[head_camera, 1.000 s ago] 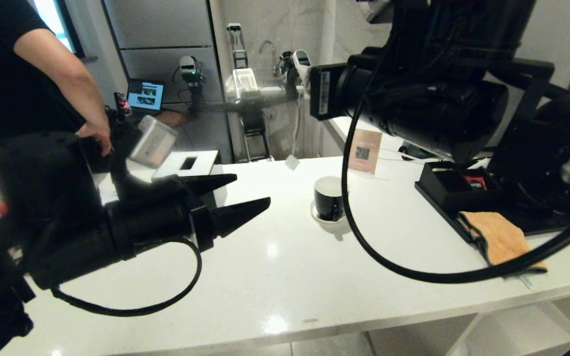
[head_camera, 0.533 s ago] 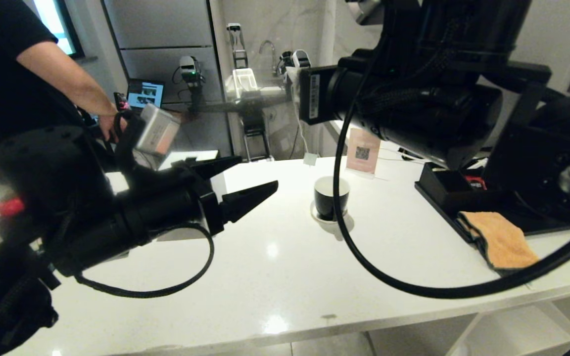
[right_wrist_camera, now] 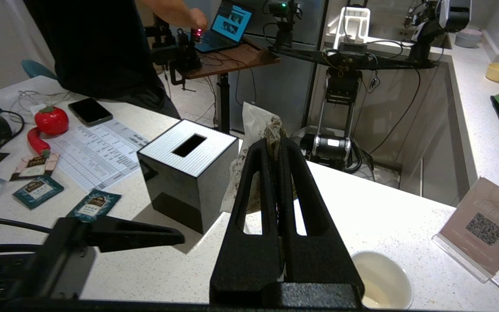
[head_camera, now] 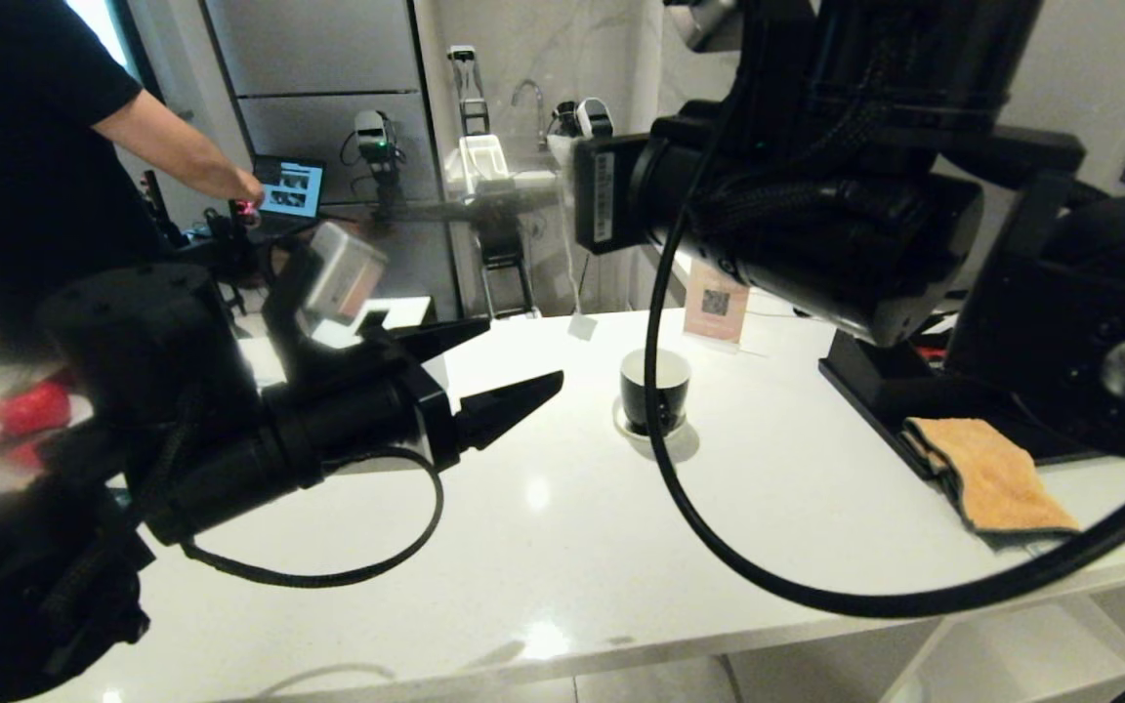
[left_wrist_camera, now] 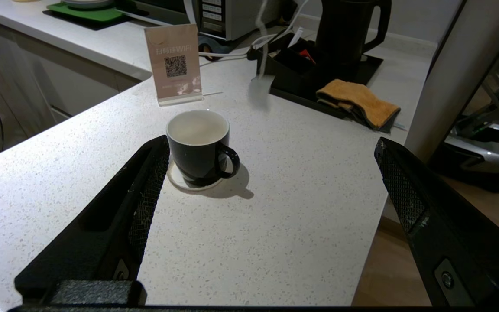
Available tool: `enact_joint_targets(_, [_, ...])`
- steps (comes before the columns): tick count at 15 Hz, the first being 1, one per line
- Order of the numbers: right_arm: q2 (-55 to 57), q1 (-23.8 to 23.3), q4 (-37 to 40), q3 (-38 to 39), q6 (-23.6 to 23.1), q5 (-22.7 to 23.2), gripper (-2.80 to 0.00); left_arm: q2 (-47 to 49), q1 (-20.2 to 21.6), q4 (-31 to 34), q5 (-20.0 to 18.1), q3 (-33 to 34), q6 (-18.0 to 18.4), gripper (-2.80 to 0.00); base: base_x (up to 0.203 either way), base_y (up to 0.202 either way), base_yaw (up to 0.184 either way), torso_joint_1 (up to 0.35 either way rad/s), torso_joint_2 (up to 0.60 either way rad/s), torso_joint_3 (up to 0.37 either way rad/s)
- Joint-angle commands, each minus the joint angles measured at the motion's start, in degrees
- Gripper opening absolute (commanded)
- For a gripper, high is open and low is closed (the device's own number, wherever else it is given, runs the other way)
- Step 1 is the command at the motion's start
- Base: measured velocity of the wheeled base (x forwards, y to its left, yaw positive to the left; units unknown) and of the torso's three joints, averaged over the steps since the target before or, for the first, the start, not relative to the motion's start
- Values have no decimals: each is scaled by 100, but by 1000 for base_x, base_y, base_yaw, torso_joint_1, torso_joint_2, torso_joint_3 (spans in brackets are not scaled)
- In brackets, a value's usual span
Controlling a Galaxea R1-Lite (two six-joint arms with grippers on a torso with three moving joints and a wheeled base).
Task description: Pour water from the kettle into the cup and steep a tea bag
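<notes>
The white speckled table [head_camera: 562, 527] carries everything, and its near edge runs across the bottom of the head view with a broad bare stretch between that edge and the cup. A person [head_camera: 25, 146] in black stands beyond the far left corner, reaching toward a laptop [right_wrist_camera: 231, 19]. The right arm fills the upper right of the head view, its cable looping down in front of the cup. The kettle [left_wrist_camera: 345, 30] stands on a low black tray [left_wrist_camera: 362, 71] at the table's right side, with an orange cloth [head_camera: 987, 474] lying at the tray's near edge, partly over it. A black tissue box [right_wrist_camera: 187, 173] with a white slotted top sits toward the left, with dark green sachets [right_wrist_camera: 93, 203] and a printed sheet beyond it. A pink QR sign [left_wrist_camera: 173, 63] stands just behind the cup. The left gripper [head_camera: 499, 376] hovers well above the table to the left of the cup, jaws wide apart and empty. The cup [head_camera: 653, 391] sits on its white saucer [left_wrist_camera: 178, 180] near mid-table, with clear room around it except toward the sign. The right gripper [right_wrist_camera: 273, 147] has its jaws pressed together on the tea bag [right_wrist_camera: 256, 125], held above the table; a small white tag [head_camera: 581, 326] dangles on a string just left of and above the cup.
</notes>
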Motion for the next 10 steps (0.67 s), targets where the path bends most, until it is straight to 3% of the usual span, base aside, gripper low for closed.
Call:
enact_joint_targets(1, [9,47,-18,-4,-6,-9,-280,77,-4,-51,-9,-49,-4,0,0,0,0,0,0,0])
enact_joint_targets(10, [27,55,-18,-4,-6,-15,-280,314,-28,-71,-14,-267,-1,0,0,0,0,0,0,0])
